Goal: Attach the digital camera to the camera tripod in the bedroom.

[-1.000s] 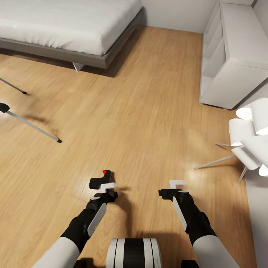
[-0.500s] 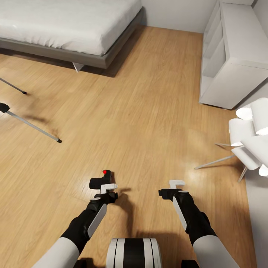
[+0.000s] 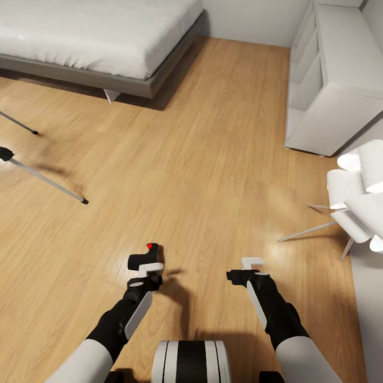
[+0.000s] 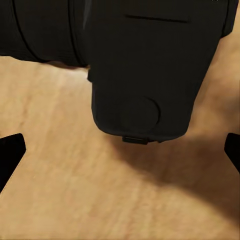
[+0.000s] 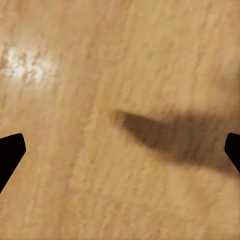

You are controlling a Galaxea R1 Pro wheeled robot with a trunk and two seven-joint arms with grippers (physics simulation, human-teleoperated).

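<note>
The black digital camera [image 3: 143, 259], red button on top, sits low over the wood floor just ahead of my left gripper [image 3: 149, 269]. In the left wrist view the camera's body [image 4: 142, 65] looms close, with its lens barrel to one side. The black fingertips [image 4: 10, 155] stand wide apart and touch nothing, so the gripper is open. My right gripper [image 3: 251, 264] is open too, over bare floor, with nothing between its fingers. Two silver legs of the camera tripod [image 3: 48, 183] reach in from the left edge; its head is out of view.
The grey-framed bed [image 3: 122, 84] with a white mattress stands at the back left. A white shelf unit [image 3: 330, 80] stands at the back right. A white lamp-like cluster on thin legs [image 3: 354, 205] is at the right edge. My base [image 3: 191, 361] is at the bottom.
My left gripper has shifted slightly back and to the left behind the camera. The camera, the right arm and the view have stayed put.
</note>
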